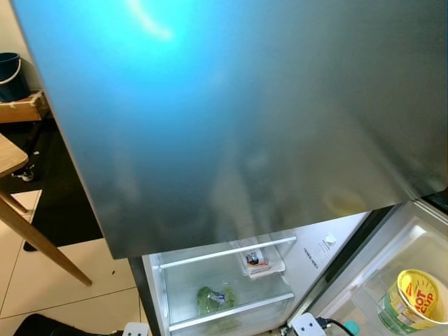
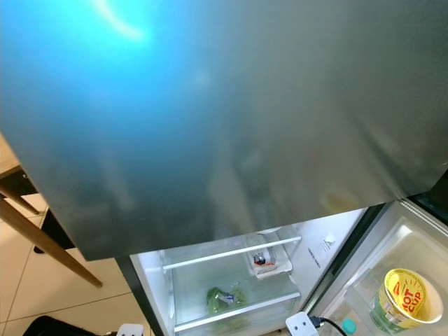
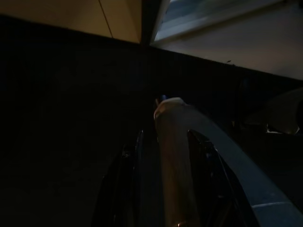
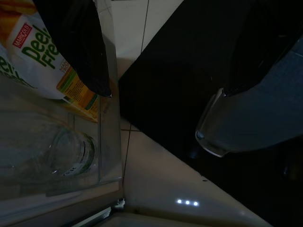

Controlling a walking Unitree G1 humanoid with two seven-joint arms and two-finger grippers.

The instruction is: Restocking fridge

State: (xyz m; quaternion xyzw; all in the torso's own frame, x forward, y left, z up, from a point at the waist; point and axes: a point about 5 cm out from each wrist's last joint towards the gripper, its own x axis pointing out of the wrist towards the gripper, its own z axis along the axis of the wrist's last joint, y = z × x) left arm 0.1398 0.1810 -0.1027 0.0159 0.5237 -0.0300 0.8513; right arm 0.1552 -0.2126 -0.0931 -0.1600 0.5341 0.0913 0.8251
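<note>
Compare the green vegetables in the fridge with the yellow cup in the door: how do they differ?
The green vegetables lie low behind a clear shelf rail inside the fridge; the yellow cup stands in the open door's bin. The vegetables are green, loose and leafy; the cup is rigid, round, yellow with red lettering. Both are already stocked.

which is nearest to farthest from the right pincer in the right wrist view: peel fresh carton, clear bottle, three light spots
1. Peel Fresh carton: right beside one finger of the right pincer.
2. clear bottle: further on, behind the clear shelf wall.
3. three light spots: farthest, on the pale surface past the shelf.
</note>
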